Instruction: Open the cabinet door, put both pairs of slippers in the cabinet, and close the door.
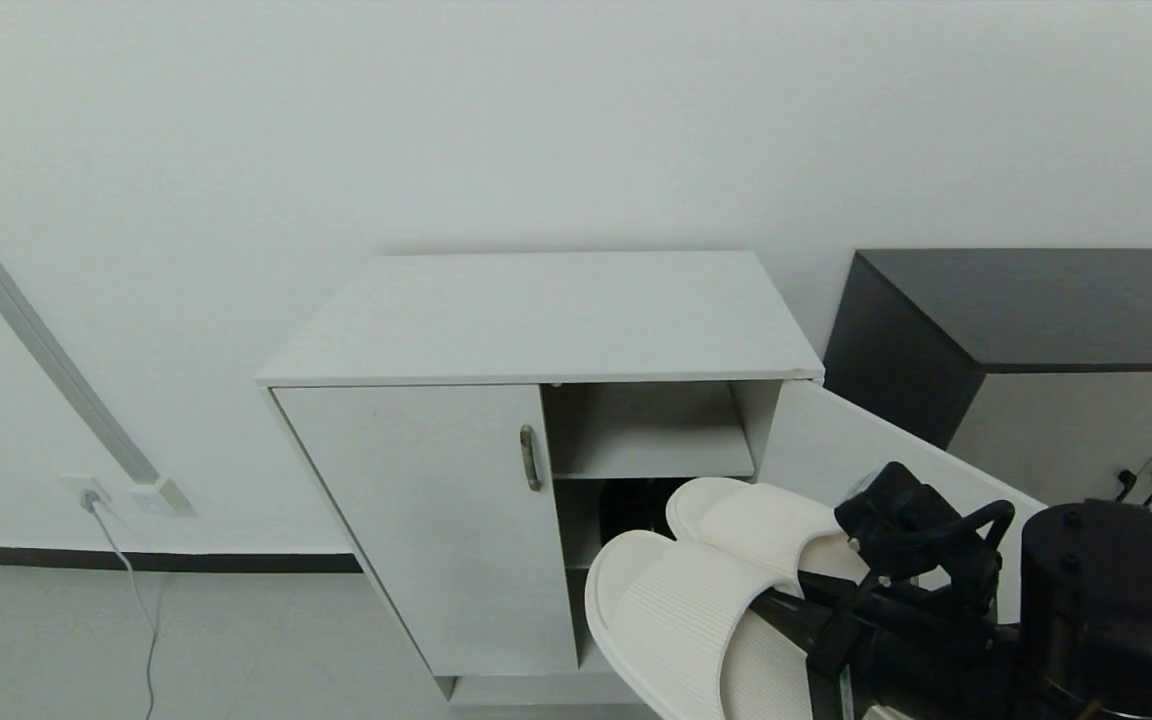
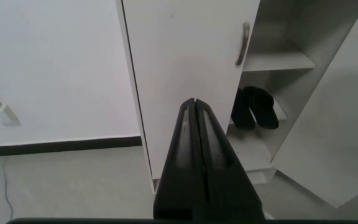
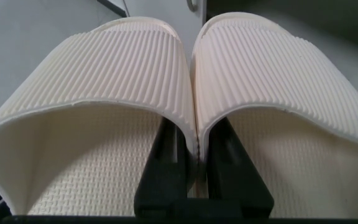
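A white cabinet (image 1: 546, 330) stands against the wall with its right door (image 1: 836, 450) swung open and its left door (image 1: 436, 520) shut. A pair of black slippers (image 2: 257, 109) sits on the lower shelf inside. My right gripper (image 3: 191, 146) is shut on a pair of cream ribbed slippers (image 1: 696, 590), pinching their inner edges together, and holds them in front of the open compartment, toes toward it. My left gripper (image 2: 194, 102) is shut with nothing in it, hanging in front of the closed left door.
A dark cabinet (image 1: 1036, 340) stands to the right, close to the open door. A wall socket with a cable (image 1: 96, 500) is at the lower left. Bare floor (image 2: 73, 180) lies in front of the cabinet.
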